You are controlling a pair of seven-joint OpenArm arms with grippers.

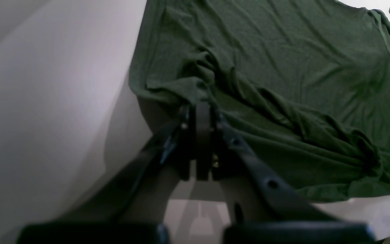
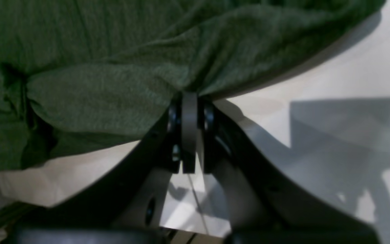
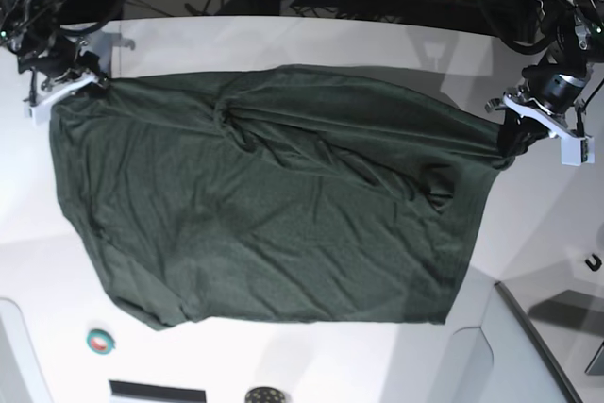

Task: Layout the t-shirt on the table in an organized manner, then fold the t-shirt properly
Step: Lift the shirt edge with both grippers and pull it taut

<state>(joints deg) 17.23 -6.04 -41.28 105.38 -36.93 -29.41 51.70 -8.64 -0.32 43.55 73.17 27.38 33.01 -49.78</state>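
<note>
Left gripper (image 1: 202, 101) was clamped on one t-shirt (image 3: 274, 205) corner, right gripper (image 2: 189, 96) pinched shut on the opposite corner, cloth stretched between them. Layout looked mostly done: shirt spread across the white surface (image 3: 311, 40), nothing folded yet. Dark green thin knit, a bunched ridge near the held edge, wrinkles elsewhere. Small green disc (image 3: 99, 341) sat nearby.
</note>
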